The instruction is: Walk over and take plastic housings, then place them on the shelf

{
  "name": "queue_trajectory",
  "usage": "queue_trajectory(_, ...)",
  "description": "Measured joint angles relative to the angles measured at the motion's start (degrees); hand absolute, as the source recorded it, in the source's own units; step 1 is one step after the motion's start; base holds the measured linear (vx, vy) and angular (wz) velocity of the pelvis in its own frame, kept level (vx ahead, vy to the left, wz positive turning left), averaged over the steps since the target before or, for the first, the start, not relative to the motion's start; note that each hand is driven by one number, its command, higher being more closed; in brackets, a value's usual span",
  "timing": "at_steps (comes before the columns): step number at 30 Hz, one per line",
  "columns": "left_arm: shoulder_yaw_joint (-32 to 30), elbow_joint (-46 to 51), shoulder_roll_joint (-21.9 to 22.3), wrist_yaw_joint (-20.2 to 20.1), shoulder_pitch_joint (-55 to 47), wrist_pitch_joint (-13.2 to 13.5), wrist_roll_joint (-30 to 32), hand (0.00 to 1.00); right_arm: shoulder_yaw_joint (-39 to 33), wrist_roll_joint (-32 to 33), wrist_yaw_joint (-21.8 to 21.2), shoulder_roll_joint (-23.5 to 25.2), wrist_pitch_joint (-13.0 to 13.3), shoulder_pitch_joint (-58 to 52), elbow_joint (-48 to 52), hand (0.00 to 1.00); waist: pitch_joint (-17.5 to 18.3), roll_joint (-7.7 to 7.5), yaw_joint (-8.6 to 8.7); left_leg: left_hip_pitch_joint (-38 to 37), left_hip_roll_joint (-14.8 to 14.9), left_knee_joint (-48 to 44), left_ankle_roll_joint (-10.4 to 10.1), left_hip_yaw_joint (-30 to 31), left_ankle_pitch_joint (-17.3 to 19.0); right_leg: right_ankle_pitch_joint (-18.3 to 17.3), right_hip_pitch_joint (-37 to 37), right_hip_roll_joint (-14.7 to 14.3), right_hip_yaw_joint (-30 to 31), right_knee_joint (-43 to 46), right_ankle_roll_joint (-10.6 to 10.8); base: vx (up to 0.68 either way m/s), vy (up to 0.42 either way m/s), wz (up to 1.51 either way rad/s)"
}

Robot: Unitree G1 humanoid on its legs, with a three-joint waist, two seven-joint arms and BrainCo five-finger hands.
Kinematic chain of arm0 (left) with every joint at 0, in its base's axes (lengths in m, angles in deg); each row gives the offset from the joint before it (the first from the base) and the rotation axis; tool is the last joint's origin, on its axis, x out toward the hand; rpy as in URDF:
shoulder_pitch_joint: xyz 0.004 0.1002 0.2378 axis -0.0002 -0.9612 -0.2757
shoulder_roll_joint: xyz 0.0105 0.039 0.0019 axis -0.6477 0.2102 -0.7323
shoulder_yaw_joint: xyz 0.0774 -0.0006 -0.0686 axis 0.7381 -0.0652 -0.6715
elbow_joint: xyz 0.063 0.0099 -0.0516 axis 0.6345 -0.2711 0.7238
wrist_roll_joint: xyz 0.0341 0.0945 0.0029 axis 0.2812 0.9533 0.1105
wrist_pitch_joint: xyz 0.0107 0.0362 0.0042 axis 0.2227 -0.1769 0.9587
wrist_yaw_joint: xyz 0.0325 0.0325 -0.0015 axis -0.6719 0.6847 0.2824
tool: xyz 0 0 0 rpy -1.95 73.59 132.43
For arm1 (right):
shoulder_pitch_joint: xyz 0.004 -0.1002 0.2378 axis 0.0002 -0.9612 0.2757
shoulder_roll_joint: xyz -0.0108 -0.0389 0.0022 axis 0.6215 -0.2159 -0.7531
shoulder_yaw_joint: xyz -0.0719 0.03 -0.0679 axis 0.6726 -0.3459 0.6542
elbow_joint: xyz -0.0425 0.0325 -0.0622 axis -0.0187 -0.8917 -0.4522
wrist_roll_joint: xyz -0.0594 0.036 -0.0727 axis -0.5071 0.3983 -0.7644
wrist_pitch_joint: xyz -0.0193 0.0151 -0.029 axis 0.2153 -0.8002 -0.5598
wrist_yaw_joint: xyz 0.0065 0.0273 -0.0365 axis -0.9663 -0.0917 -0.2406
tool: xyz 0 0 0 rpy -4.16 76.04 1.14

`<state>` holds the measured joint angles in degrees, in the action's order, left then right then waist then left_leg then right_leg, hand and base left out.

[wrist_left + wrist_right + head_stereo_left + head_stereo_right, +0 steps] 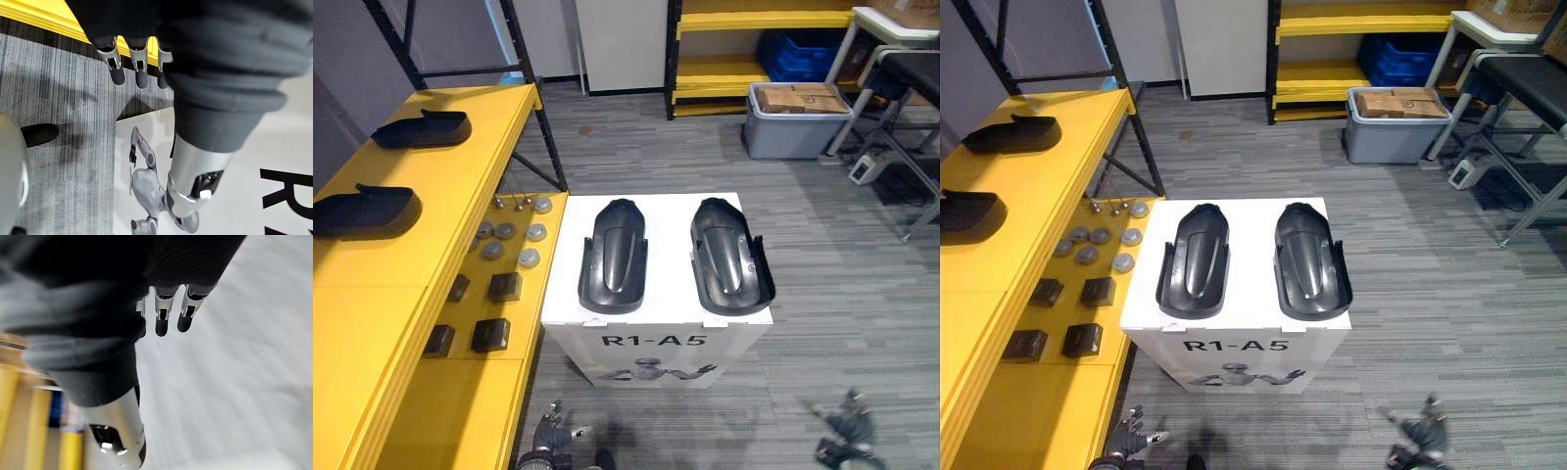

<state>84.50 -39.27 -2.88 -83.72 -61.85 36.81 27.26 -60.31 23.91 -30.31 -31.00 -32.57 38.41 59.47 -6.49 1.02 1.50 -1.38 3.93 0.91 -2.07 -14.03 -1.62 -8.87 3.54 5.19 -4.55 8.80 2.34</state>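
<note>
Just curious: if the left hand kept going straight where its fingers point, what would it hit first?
The left hand would probably meet the grey carpet first, just before the yellow shelf edge; depth is unclear.

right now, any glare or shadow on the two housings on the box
Left eye view: soft highlights streak the left housing and right housing, no washout; right eye view: same, with the box top evenly lit.

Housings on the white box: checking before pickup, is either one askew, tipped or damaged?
Nothing stands out: the left housing and right housing lie hollow side up, side by side and apart, on the white box.
</note>
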Motion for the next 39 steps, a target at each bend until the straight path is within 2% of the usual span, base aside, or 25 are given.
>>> queue_trajectory(3, 0.82, -0.05, -0.20, -0.71, -1.48, 0.15, 0.01, 0.00, -2.33, -2.81, 0.94, -3.86, 0.66, 2.06, 7.28, 0.00, 1.02, -0.15, 0.57, -0.25, 0.08, 0.81, -0.02, 0.00, -0.03, 0.01, -0.24, -0.31, 0.69, -0.27, 0.00, 0.04, 0.001, -0.07)
queue_trajectory(7, 1.84, -0.05, -0.21, -1.59, -1.61, 0.56, 0.02, 0.00, -1.76, -5.65, 2.05, -4.56, 0.91, 6.10, 12.35, 0.00, 1.23, -0.10, 0.59, -0.12, 0.09, 0.88, -0.01, 0.16, -0.04, 0.04, -0.17, -0.33, 0.85, -0.27, -0.02, 0.01, -0.001, -0.02)
queue_trajectory(10, 3.43, -0.08, -0.46, -1.75, -1.78, 0.71, 0.04, 0.00, 3.97, -8.33, 2.11, -7.85, 1.39, 9.55, 15.13, 0.00, 1.42, 0.19, 0.51, -0.08, 0.06, 0.88, 0.01, 0.28, -0.05, 0.10, -0.13, -0.32, 0.84, -0.25, 0.01, -0.01, 0.001, 0.01)
queue_trajectory(13, 4.07, -0.05, -0.53, -1.97, -1.83, 1.15, -0.07, 0.00, 10.56, -9.89, 1.87, -10.56, 3.15, 14.23, 15.16, 0.00, 1.44, 0.23, 0.33, 0.04, 0.01, 0.89, 0.13, 0.51, -0.22, 0.18, -0.48, -0.28, 0.70, -0.25, 0.03, -0.06, 0.001, 0.04)
queue_trajectory(18, 5.61, -0.03, -0.87, -1.92, -1.74, 1.56, -0.23, 0.00, 16.90, -11.45, 1.78, -11.08, 3.26, 20.96, 7.24, 0.00, 1.45, 0.24, 0.11, 0.24, -0.47, 2.45, 0.50, 2.09, -1.70, 0.46, -0.56, -0.09, -0.69, -0.37, 0.00, -0.06, 0.003, 0.15)
queue_trajectory(23, 5.89, -0.03, -0.58, -1.75, -1.52, 1.68, -1.44, 0.00, 22.01, -16.03, 2.26, -10.97, 1.66, 26.48, -2.25, 0.00, 1.36, 0.43, -0.91, 0.68, -1.05, 3.51, 1.16, 3.01, -2.85, 1.56, -0.51, 0.21, -1.24, -1.48, 0.21, -0.06, 0.021, 0.08)
queue_trajectory(28, 6.19, -0.01, -0.42, -1.61, -1.01, 1.64, -2.44, 0.00, 22.80, -19.69, 4.24, -9.24, -0.38, 31.86, -8.82, 0.00, -0.17, 1.11, -0.93, 1.67, -1.56, 4.01, 1.68, 3.98, -4.07, 2.64, -0.81, 0.57, -2.20, -2.44, 0.51, -0.08, 0.028, 0.12)
queue_trajectory(33, 6.31, 1.23, -0.23, -1.27, -0.85, 1.70, -2.55, 0.00, 22.79, -23.28, 7.44, -5.47, -3.72, 37.39, -17.16, 0.00, -2.24, 2.01, -1.40, 2.46, -1.84, 4.08, 1.86, 5.15, -5.02, 2.63, -1.06, 0.64, -2.30, -3.07, 0.54, -0.08, 0.012, 0.10)
queue_trajectory(39, 6.45, 1.21, 0.11, -0.27, -0.34, 1.71, -2.59, 0.00, 22.11, -23.37, 10.15, -4.20, -5.25, 41.09, -22.33, 0.00, -3.19, 2.68, -1.96, 3.41, -1.98, 4.08, 1.80, 6.11, -5.39, 2.62, -1.02, 0.52, -2.35, -4.33, 0.56, -0.02, 0.002, 0.06)
